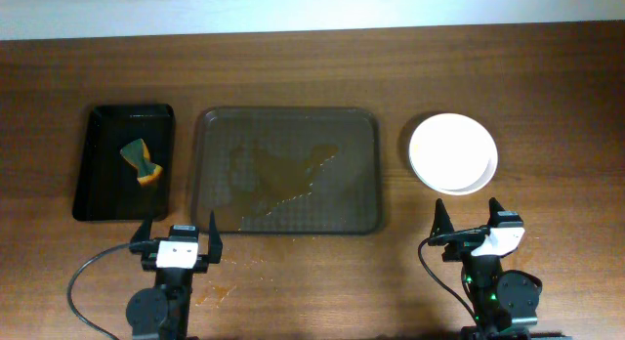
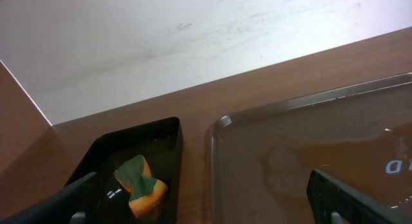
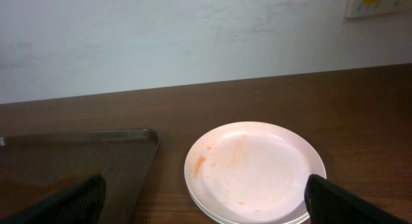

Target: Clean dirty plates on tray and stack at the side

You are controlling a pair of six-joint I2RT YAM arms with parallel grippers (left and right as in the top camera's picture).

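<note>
Both arms wait at the near table edge, jaws spread wide and empty: the left gripper (image 1: 180, 228) faces the tray's left corner, the right gripper (image 1: 467, 215) sits just before the plates (image 1: 452, 152). These lie stacked straight ahead of it, beside the tray (image 1: 356, 184), which holds only sauce smears (image 1: 283, 174). The top plate shows faint orange. At far left, a sponge (image 1: 142, 162) lies in the black tray (image 1: 98, 189); nothing blocks the way.
</note>
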